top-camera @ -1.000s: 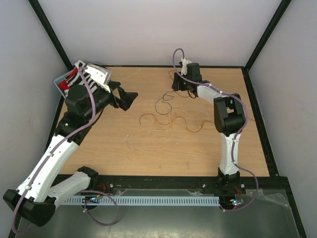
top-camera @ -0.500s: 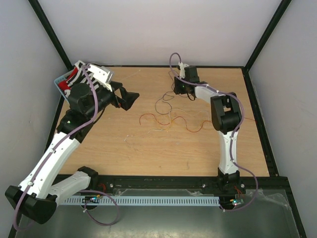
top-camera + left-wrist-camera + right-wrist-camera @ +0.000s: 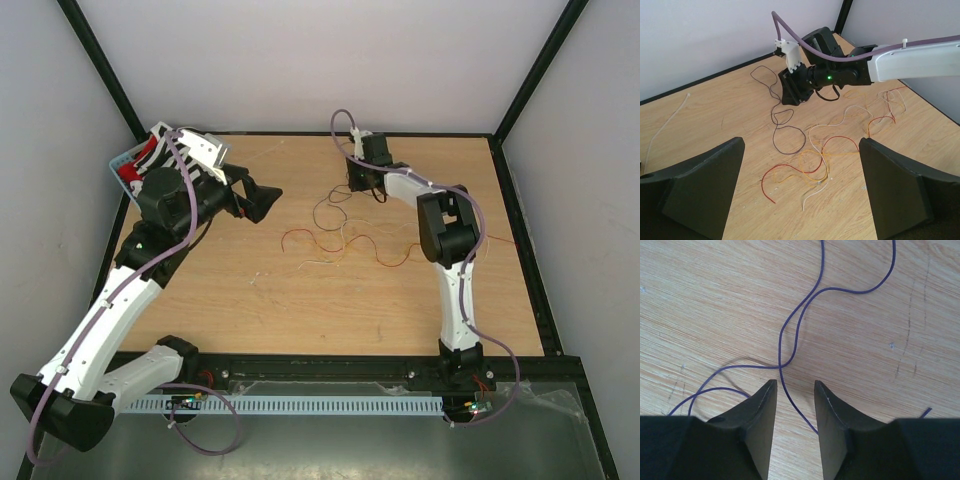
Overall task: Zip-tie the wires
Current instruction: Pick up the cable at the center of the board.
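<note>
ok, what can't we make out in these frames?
- Right wrist view: whether the fingers of the right gripper touch the dark wire between them; too close to tell.
- Top view: that gripper's fingertips, hidden under its own wrist.
- Left wrist view: the zip tie, near end cut off at the left edge.
- Top view: the blue bin, contents partly covered by the left arm.

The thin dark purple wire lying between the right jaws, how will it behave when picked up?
Probably floppy: the thin dark purple wire lies in loose curls, so its ends should droop. Likely very light, being so thin. It may slip out unless the right gripper shuts its jaws fully.
</note>
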`<state>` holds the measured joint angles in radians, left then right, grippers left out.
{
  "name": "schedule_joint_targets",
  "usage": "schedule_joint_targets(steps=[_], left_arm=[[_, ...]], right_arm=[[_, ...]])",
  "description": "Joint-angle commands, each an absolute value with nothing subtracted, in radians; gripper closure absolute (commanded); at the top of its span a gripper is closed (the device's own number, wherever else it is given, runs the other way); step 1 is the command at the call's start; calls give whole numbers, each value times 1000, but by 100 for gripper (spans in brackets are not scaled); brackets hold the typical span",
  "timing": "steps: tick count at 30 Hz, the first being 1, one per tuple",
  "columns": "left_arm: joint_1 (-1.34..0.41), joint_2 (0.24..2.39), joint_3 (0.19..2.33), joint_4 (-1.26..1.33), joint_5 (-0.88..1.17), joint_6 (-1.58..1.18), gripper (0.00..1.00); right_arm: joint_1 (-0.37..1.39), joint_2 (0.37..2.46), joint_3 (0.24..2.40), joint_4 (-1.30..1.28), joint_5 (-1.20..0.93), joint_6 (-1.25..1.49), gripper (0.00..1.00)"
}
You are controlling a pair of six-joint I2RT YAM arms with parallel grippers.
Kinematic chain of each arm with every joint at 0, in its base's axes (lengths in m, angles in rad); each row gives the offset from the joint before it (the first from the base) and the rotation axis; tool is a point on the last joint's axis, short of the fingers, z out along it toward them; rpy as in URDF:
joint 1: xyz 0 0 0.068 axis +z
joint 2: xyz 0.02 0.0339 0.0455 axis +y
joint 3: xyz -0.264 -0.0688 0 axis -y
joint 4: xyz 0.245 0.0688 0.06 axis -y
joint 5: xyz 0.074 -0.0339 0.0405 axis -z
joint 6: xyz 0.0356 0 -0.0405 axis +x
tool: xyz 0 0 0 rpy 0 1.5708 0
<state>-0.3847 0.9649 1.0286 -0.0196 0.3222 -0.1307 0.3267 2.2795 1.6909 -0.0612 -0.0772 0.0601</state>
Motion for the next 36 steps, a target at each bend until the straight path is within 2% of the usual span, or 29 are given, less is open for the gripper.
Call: schedule_joint_targets(steps=[1, 7, 11, 14, 24, 32, 36], left_arm=[[-378, 958, 1032, 15, 337, -136, 1], [-377, 945, 1025, 15, 335, -133, 1], [-374, 937, 1021, 15, 332, -128, 1], [-372, 943, 1021, 15, 332, -131, 1], [-361, 1029, 1048, 42, 413, -148, 1], [-356, 1140, 1045, 132, 440, -166, 1], [-355, 1168, 1047, 188, 454, -190, 1]], right_arm=[[352, 2308, 1737, -115, -14, 45, 57], [365, 2320, 1752, -146, 37, 49, 70], [367, 2302, 1751, -160, 52, 42, 91], [366, 2248, 1749, -164, 59, 34, 100], [367, 2010, 1855, -209, 10, 58, 100], [366, 1850, 2055, -213, -181, 119, 100], [366, 1770, 2055, -218, -222, 147, 100]])
